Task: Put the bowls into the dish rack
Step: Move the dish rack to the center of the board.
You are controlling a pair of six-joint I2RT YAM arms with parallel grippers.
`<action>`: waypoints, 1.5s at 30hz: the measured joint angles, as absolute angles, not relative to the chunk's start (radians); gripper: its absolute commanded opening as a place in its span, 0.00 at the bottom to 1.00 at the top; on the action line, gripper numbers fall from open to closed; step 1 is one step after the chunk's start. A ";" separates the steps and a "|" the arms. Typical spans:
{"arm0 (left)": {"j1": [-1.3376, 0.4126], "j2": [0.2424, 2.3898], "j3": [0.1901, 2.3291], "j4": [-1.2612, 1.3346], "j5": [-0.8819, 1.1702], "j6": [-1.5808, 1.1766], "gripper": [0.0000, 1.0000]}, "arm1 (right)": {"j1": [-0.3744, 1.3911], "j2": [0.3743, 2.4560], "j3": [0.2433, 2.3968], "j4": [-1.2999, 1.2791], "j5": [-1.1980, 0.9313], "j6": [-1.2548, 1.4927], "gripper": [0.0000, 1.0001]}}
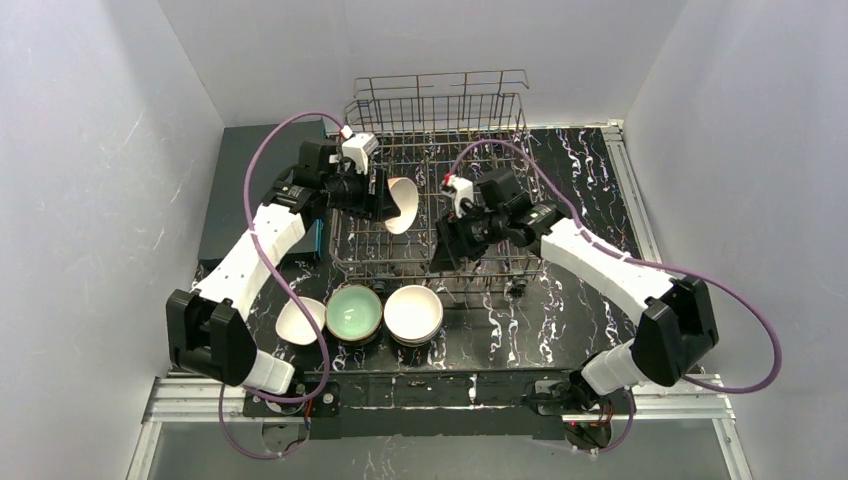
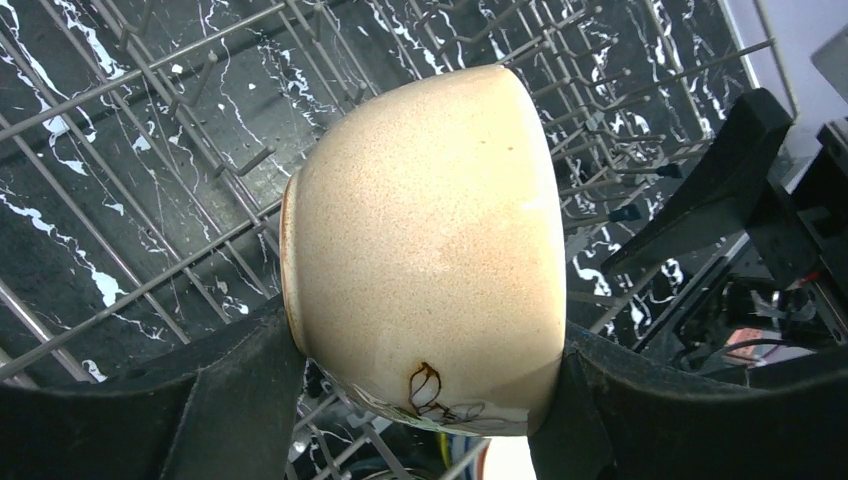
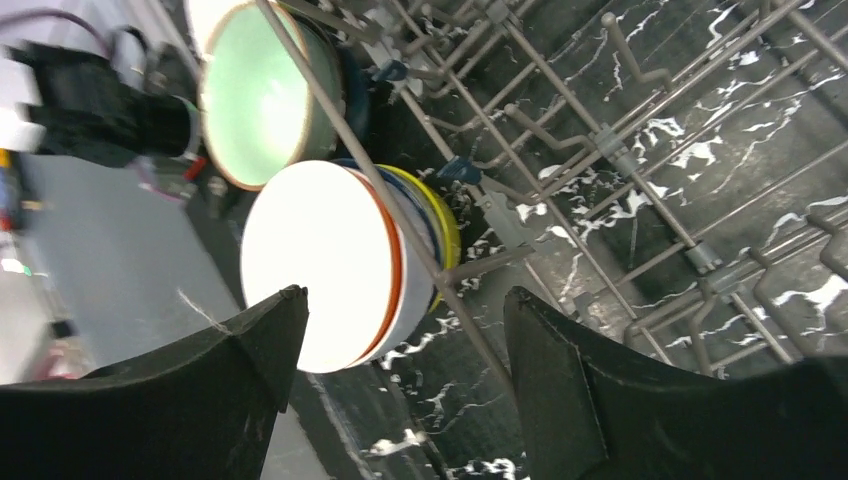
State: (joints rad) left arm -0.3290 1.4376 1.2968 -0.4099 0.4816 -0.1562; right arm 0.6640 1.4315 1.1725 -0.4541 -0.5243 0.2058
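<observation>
My left gripper (image 1: 392, 205) is shut on a peach-tan bowl (image 1: 402, 204) (image 2: 430, 240), held on its side over the left part of the silver wire dish rack (image 1: 440, 110) (image 2: 150, 160). My right gripper (image 1: 447, 250) (image 3: 400, 330) is open and empty over the rack's near rail (image 3: 420, 240). On the table in front of the rack stand a mint green bowl (image 1: 354, 311) (image 3: 262, 95) on top of a stack, a white bowl (image 1: 413, 313) (image 3: 320, 265) topping another stack, and a tilted white bowl (image 1: 300, 321).
A flat dark grey slab (image 1: 250, 190) lies left of the rack. The black marbled table (image 1: 580, 200) ends at a metal rail (image 1: 620, 170) on the right. White walls close in on three sides.
</observation>
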 measured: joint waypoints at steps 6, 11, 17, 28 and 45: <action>-0.329 1.411 1.196 -0.335 0.488 -0.115 0.00 | 0.778 1.494 1.240 -0.505 -0.362 0.131 0.64; -0.326 1.360 1.169 -0.300 0.488 -0.088 0.00 | 0.812 1.497 1.248 -0.517 -0.255 0.102 0.50; -0.323 1.300 1.121 -0.250 0.488 -0.074 0.00 | 0.821 1.497 1.248 -0.524 -0.173 0.086 0.28; -0.323 1.294 1.090 -0.212 0.518 -0.061 0.00 | 0.836 1.459 1.246 -0.576 -0.112 0.005 0.01; -0.323 1.294 1.077 -0.171 0.586 0.009 0.00 | 0.834 1.365 1.227 -0.724 -0.057 0.025 0.52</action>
